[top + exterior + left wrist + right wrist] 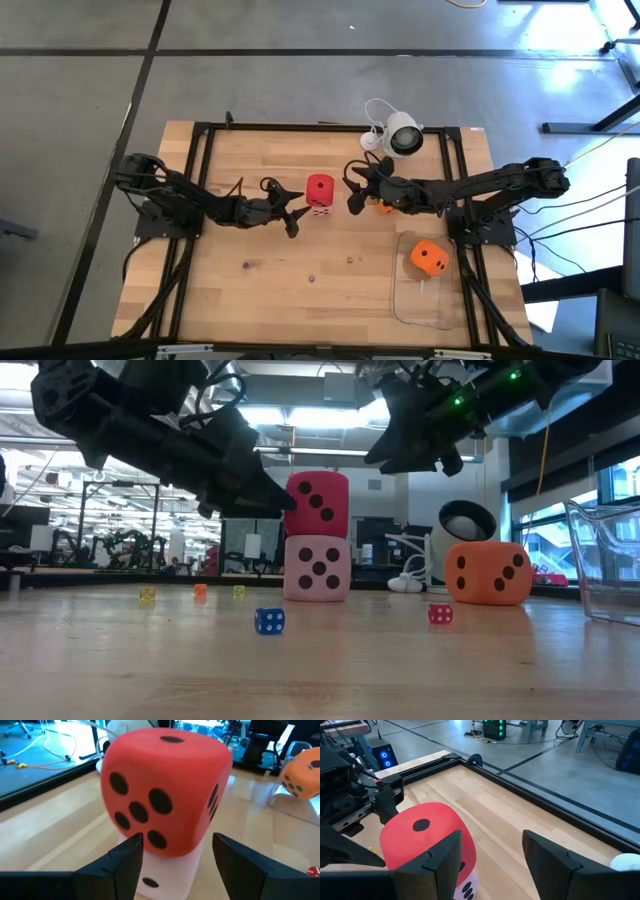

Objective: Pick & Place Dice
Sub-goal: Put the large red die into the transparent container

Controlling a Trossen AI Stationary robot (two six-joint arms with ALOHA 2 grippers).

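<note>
From above, the red die (320, 188) sits mid-table between the left gripper (297, 213) and right gripper (352, 193), an orange die (429, 257) lying in the clear tray (404, 300).

At table height, the red die (318, 503) rests on the pale pink die (317, 568) (a two-high stack), a second orange die (487, 572) to the side.

Past the left wrist, the fingers (121, 865) stand apart beside the red die (162, 787), gripping nothing.

Past the right wrist, the spread fingers (436, 861) hold nothing, the red die (425, 840) just beyond.
</note>
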